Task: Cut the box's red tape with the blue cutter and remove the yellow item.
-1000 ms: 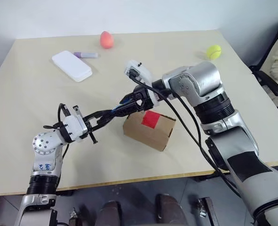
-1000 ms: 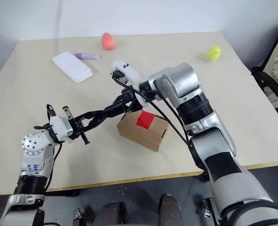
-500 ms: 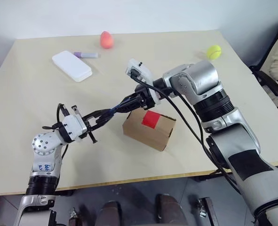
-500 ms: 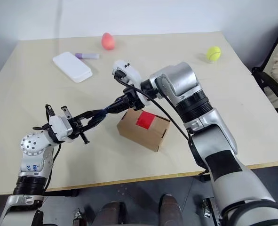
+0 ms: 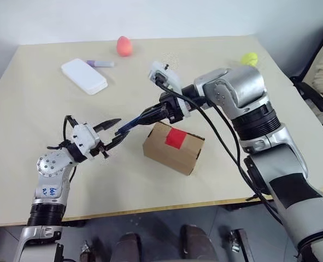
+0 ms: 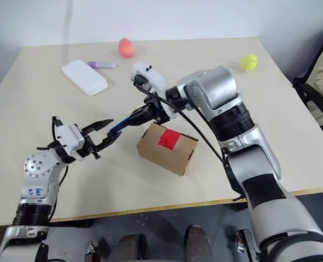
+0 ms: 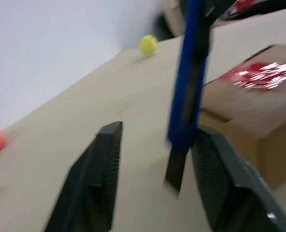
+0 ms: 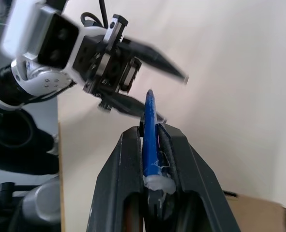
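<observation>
The step in hand is a hand-over of the blue cutter [image 8: 149, 130]: the right gripper [image 5: 157, 113] is clamped on its upper end, while the left gripper [image 5: 111, 134] has its fingers spread apart around the lower tip, no longer gripping. The cardboard box [image 5: 174, 147] sits on the table [image 5: 35, 120] just below the right gripper, its red tape [image 5: 175, 138] uncut and the flaps shut, and the yellow item is out on the table. Next, the right arm likely must turn the tip down onto the tape.
</observation>
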{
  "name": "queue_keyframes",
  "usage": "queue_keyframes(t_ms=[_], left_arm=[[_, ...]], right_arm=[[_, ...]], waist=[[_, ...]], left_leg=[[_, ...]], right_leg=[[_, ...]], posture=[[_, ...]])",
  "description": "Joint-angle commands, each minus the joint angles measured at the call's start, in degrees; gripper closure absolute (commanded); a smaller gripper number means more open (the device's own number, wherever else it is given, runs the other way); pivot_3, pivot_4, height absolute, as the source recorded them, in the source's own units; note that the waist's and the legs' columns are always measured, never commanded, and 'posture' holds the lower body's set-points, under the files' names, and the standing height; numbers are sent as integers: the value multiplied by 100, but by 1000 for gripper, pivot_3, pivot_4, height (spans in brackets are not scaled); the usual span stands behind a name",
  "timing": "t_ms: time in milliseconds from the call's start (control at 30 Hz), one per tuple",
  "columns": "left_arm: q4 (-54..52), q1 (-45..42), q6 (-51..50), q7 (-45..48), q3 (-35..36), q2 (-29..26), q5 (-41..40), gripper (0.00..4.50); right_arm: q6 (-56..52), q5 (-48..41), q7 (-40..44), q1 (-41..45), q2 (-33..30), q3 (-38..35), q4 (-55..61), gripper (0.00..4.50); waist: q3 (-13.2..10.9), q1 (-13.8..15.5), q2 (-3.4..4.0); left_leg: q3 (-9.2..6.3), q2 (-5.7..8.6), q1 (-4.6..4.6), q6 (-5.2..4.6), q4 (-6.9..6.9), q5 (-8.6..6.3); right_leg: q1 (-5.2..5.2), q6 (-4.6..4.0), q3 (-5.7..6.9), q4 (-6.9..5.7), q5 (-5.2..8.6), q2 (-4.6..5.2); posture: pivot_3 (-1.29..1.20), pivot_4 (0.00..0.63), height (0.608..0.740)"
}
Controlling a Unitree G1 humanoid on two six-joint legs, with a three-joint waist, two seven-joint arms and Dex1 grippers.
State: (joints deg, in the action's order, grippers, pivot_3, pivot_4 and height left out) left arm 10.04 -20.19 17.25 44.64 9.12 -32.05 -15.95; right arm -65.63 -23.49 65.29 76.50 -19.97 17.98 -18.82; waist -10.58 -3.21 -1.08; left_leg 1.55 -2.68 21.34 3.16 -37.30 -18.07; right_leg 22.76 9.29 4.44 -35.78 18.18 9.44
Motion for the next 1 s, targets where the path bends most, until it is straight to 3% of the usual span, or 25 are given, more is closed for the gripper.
queue_keyframes(t_ms=[33, 133, 167, 333, 467, 733, 933, 1000], left_arm=[[-71, 107, -719, -174, 597, -592, -159, 1064], [-295, 484, -1376, -37, 996, -1058, -446, 120], [-447, 664, -1518, 70, 1111, -1149, -585, 8], [-1505, 1527, -2713, 510, 1161, -1389, -1239, 0], [-2326, 1702, -3565, 502, 940, -1318, -1670, 0], [-3191, 784, -4461, -23, 34, -552, -2058, 0], [-3078, -274, -5150, -338, -585, 34, -2208, 0], [-2963, -559, -5398, -386, -809, 80, -2128, 382]], right_arm=[[-198, -142, -219, -87, -219, -411, 359, 4330], [-338, -187, -438, -202, -411, -669, 537, 4330], [-393, -217, -510, -236, -467, -763, 603, 4330], [-515, -313, -821, -442, -620, -1076, 866, 4330], [-589, -415, -1084, -571, -646, -1350, 980, 4330], [-833, -682, -1607, -999, -831, -1918, 1615, 4330], [-990, -844, -2057, -1324, -953, -2300, 2096, 4330], [-1111, -923, -2224, -1429, -964, -2462, 2253, 4330]], waist=[[0, -4, 0], [0, -6, 0], [0, -4, 0], [-2, 16, 3], [-2, 76, 3], [-2, 169, 3], [-2, 166, 3], [-2, 172, 3]], left_leg=[[0, 0, 0, 0, 0, 0], [0, -1, 0, 1, 5, -1], [0, -1, 0, 2, 6, -2], [1, -2, 0, 5, 16, -9], [2, -4, 4, 3, 8, -12], [3, -3, 9, 3, -1, -13], [3, -3, 9, 3, -7, -13], [4, -3, 11, 3, -10, -13]], right_leg=[[0, 0, 0, 0, 0, 0], [1, 0, 1, 1, 0, 0], [1, 0, 1, 3, 0, 0], [7, 0, 3, 6, 0, 0], [5, 0, 4, 6, 0, 0], [5, 0, 4, 8, 0, 0], [5, 0, 3, 8, 0, 0], [4, 0, 3, 9, 0, -1]], posture=[[0, 150, 740], [0, 150, 740], [0, 150, 740], [0, 150, 740], [0, 150, 740], [0, 150, 740], [0, 150, 740], [0, 150, 740]])
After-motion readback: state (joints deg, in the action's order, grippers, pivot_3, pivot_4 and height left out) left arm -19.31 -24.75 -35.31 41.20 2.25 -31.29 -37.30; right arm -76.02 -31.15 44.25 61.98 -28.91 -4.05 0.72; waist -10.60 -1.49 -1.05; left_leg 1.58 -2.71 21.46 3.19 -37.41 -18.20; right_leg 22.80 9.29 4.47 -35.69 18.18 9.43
